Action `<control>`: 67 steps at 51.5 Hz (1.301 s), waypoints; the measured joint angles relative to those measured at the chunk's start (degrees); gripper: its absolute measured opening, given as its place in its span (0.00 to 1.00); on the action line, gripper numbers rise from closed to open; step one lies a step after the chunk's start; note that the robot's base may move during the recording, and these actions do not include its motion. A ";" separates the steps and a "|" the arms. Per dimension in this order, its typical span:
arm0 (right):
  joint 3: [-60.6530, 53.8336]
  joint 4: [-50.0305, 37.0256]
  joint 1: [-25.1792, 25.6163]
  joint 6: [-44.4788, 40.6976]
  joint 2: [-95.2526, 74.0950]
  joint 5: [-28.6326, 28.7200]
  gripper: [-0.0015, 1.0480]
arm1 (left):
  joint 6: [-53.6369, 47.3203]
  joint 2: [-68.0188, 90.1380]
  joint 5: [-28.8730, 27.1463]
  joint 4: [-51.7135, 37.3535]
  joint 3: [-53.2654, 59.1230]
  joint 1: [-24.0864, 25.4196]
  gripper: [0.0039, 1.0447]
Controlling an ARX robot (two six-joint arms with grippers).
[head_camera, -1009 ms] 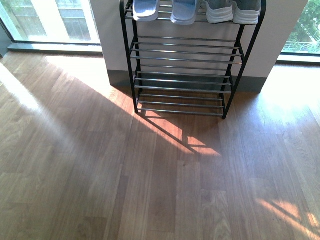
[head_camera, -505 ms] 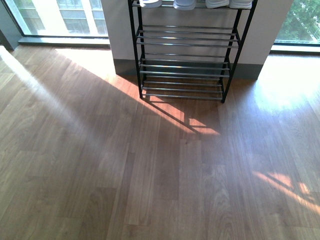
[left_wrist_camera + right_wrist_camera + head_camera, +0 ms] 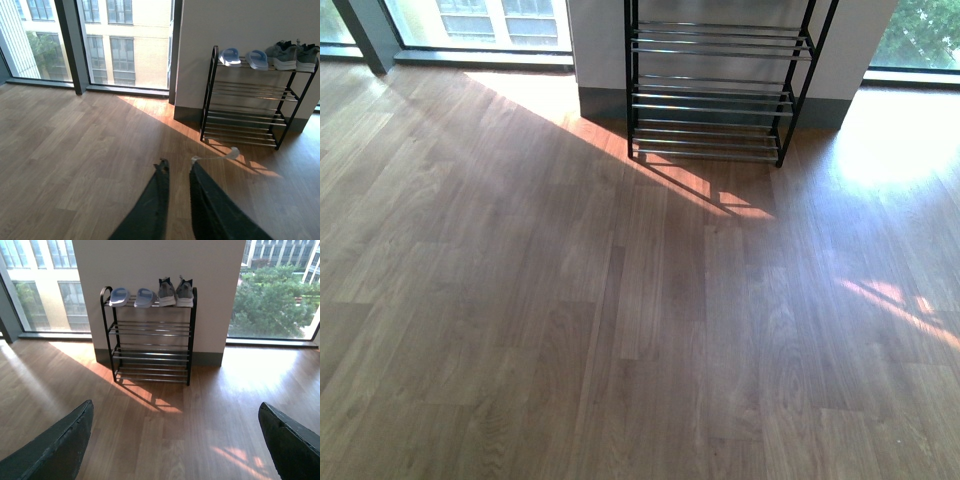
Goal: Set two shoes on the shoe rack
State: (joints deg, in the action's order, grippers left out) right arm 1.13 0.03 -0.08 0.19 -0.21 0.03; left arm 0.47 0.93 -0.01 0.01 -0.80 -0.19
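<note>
We find both pairs on the top tier of the shoe rack, and we judge the placing done: the grey sneakers sit side by side at one end, heels toward us, the pale blue slides beside them at the other, all four resting flat across the rods so nothing hangs over far. The rack stands against the wall between two windows, its lower tiers bare. In the front view only those lower tiers show, at the far edge of the wood floor, with no arm in sight. The left gripper hangs over the floor well apart from the rack, its two dark fingers nearly together with a thin gap and nothing between them; we read that as an idle, let-go pose. The right gripper is spread wide, its fingers at opposite edges of its view, also carrying nothing. The sneakers are grey knit with white soles and padded collars; the slides are smooth rubber with a broad strap. Sun stripes the floor before the rack
</note>
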 joint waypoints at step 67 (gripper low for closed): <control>0.00 0.00 0.00 0.00 0.00 0.00 0.91 | -0.20 -0.02 0.00 0.00 0.00 0.00 0.91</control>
State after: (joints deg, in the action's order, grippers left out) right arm 1.13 0.03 -0.08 0.19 -0.21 0.03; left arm 0.27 0.91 -0.01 0.01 -0.80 -0.19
